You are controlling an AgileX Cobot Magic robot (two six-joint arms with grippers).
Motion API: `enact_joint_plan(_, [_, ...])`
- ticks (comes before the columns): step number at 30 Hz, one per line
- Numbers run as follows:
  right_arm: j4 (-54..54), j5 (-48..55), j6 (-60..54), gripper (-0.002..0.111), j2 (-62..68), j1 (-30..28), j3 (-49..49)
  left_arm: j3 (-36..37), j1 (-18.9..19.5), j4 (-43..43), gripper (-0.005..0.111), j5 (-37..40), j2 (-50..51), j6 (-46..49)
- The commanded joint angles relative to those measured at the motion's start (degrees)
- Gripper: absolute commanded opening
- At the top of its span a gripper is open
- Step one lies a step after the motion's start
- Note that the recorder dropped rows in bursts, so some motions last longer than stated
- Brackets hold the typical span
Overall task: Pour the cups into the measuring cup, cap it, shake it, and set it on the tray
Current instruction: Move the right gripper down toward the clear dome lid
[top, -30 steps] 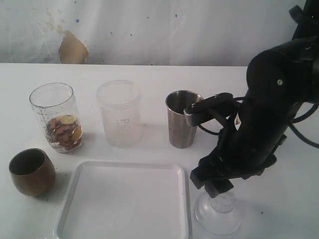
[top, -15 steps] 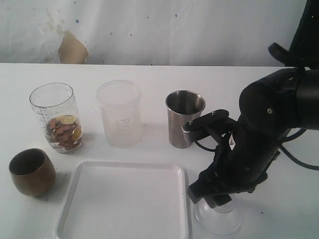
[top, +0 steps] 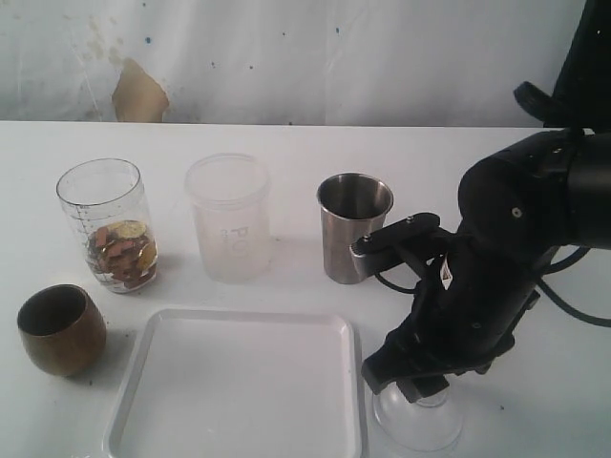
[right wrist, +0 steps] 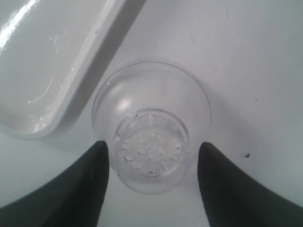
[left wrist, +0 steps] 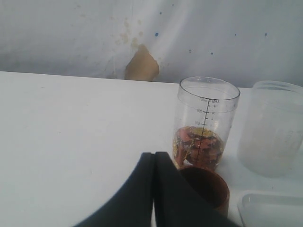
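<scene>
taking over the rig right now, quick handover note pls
Left pincer: shut, empty, aimed toward the brown cup.
Right pincer: open, straddling the clear lid on the table right of the tray, not gripping.
Measuring cup, frosted tumbler, steel tumbler stand in a row behind the tray.
Done: measuring cup holds coloured pieces; brown cup looks empty.
Left: check the tumblers, cap, shake, set on tray.

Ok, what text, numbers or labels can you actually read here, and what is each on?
"MAX", probably: top of the scale on the measuring cup; numbers beside the ticks too small to read.
"PO": faint print on the frosted tumbler; the rest is washed out.
Red-and-white sticker on the right arm: unreadable.
No text seen on the steel tumbler, brown cup or tray.
</scene>
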Motion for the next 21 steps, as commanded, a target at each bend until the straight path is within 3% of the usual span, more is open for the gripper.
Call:
enact_joint_plan(1, [-0.4,-0.8,0.3,0.052,0.0,0.3,0.3,0.3,-0.3,0.1,0.0,0.1,-0.2,0.1])
enact_joint_plan(16, [-0.4,-1.7,0.3,0.051,2.2,0.3,0.3,0.3,-0.3,0.1,0.0,0.1,-0.2,0.1])
enact_joint_plan(21, [-0.4,-1.0,0.3,0.026,2.2,0.3,0.2,0.3,-0.3,0.1,0.0,0.1,-0.2,0.1])
